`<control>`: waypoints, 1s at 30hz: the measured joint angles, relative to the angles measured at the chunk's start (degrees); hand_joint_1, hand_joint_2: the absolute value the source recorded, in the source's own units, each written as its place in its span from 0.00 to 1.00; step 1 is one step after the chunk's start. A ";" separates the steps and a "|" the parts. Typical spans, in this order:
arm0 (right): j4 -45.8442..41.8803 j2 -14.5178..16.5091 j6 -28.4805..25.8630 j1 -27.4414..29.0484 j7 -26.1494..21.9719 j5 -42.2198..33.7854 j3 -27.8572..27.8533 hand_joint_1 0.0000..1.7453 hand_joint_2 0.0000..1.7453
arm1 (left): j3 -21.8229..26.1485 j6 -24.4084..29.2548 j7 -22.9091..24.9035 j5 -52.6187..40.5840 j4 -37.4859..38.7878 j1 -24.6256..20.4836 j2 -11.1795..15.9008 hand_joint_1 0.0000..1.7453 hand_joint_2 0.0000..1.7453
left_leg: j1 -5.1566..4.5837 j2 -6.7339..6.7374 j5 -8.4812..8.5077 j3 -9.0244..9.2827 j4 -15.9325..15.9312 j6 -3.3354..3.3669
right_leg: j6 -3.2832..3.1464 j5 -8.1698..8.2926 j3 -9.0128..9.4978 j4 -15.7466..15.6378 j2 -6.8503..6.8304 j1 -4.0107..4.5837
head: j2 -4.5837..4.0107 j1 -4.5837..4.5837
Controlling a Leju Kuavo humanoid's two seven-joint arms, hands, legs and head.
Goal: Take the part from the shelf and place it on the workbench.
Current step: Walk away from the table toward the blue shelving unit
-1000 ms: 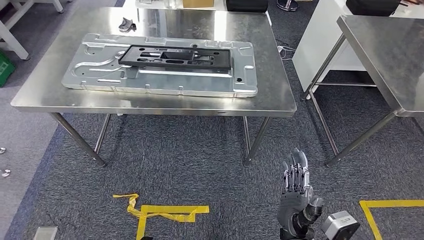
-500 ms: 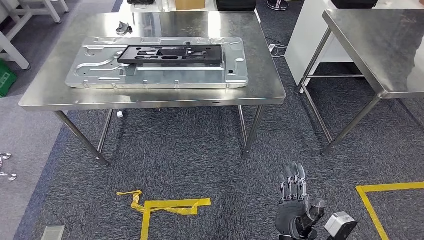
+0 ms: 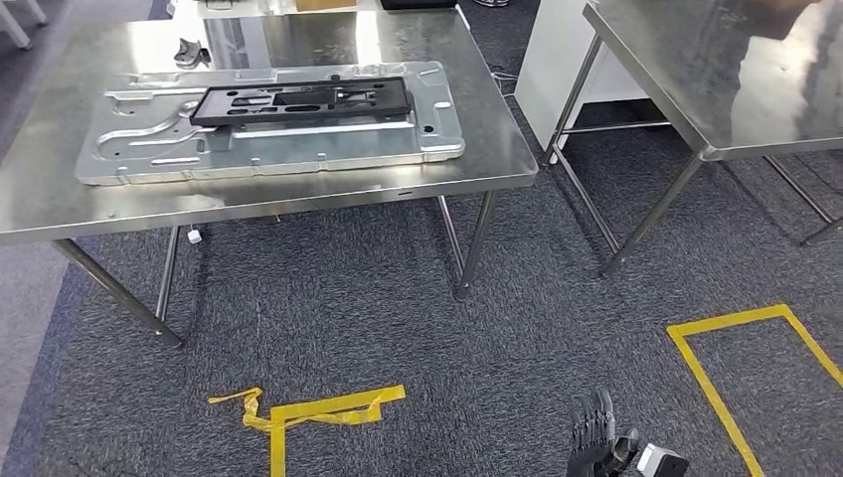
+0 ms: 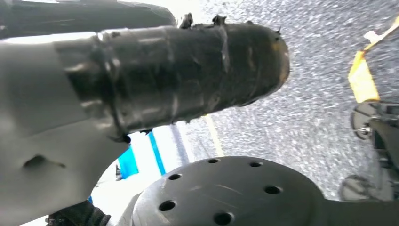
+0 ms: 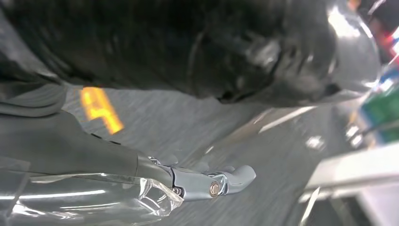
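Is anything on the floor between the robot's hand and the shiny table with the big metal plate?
Nothing visible blocks it. Between the right hand and the table lies bare grey carpet, with flat yellow tape off to one side. The metal plate and the black part already lie on top.

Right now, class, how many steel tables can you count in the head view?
2: one table at upper left carrying the metal panel, another table at upper right. Others may lie outside the picture.
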 joint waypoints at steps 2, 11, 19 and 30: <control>4.23 0.17 2.61 -0.36 -0.21 -0.29 -1.16 0.00 0.00 | -0.01 0.00 -0.28 0.62 0.06 0.07 -0.12 0.00 0.00 | -0.38 1.09 -0.07 0.17 -0.08 -0.04 | -1.34 3.55 4.08 -8.40 -2.41 0.68 | 0.00 -0.04; 26.39 2.33 3.63 -4.26 -0.10 1.17 -5.82 0.00 0.00 | 0.00 0.51 0.14 2.43 0.53 0.19 0.17 0.00 0.00 | -0.41 -1.73 -5.81 -3.19 9.32 -1.72 | -2.82 6.59 7.92 -15.86 0.27 0.85 | 0.00 -0.25; 42.86 4.84 -0.73 -8.13 7.59 1.69 -7.03 0.00 0.00 | -0.03 0.54 0.31 3.58 1.01 0.43 0.89 0.00 0.00 | -0.14 -7.23 1.34 -0.76 0.21 -0.96 | -1.76 5.42 6.91 -13.36 6.42 0.78 | 0.00 -0.21; 53.16 7.68 -4.36 -9.55 33.53 2.85 -6.59 0.00 0.00 | -0.81 1.79 18.07 6.83 2.89 0.18 0.89 0.00 0.00 | 0.04 0.13 1.21 -0.32 -0.93 0.62 | 1.20 0.20 -1.73 1.43 -0.01 -0.35 | 0.00 0.24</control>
